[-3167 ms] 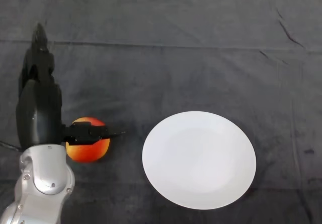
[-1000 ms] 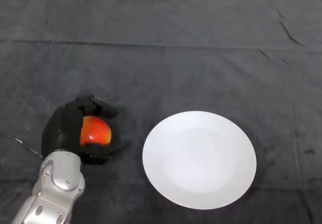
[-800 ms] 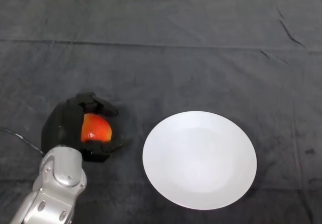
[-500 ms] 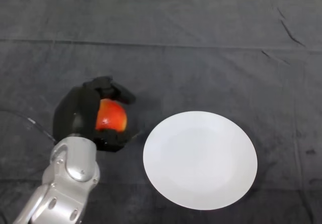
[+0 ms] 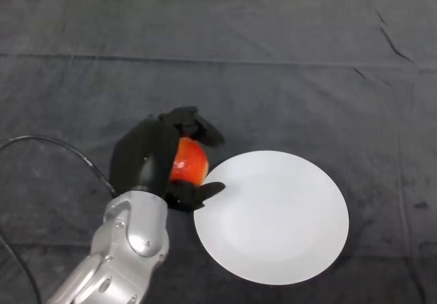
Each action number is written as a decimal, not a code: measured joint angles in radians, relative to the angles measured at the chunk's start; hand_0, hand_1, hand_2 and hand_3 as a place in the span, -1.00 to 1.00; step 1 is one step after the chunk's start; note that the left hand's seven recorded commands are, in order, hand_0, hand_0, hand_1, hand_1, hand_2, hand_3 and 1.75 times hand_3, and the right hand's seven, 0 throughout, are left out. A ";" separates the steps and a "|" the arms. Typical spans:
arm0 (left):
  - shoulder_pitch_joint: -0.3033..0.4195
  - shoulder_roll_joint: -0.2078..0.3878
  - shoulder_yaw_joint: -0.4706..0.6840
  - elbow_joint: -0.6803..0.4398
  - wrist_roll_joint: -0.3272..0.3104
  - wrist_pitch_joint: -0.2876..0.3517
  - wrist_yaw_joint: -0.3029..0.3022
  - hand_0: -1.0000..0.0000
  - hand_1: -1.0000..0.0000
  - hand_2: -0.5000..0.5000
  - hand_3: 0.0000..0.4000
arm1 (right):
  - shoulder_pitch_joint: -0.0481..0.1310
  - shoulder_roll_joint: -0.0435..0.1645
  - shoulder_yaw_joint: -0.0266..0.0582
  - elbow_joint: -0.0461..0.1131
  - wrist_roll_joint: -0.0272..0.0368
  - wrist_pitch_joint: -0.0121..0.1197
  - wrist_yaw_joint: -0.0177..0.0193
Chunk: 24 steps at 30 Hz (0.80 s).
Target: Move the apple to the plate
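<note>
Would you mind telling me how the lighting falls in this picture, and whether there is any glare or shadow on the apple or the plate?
In the head view the light is even and soft: the plate shows no glare, only a faint shadow along its lower rim on the cloth; the apple has a small bright highlight, and is partly hidden by the left hand curled round it.

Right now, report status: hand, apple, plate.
Left hand shut on apple, at plate's left edge. Plate bare, apple not yet over it. Nothing in the way.
</note>
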 measured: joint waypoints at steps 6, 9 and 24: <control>-0.036 -0.015 -0.057 0.002 0.000 -0.025 0.010 -1.00 -1.00 0.00 1.00 | 0.000 0.000 0.0002 0.000 0.0000 0.000 0.0000; -0.075 -0.023 -0.082 0.005 0.000 -0.032 0.015 -1.00 -1.00 0.00 1.00 | 0.000 0.000 -0.0001 0.000 0.0000 0.000 0.0000; -0.125 -0.101 -0.271 0.136 -0.082 -0.061 0.066 -1.00 -1.00 0.00 1.00 | 0.000 0.000 -0.0002 0.000 0.0000 0.000 0.0000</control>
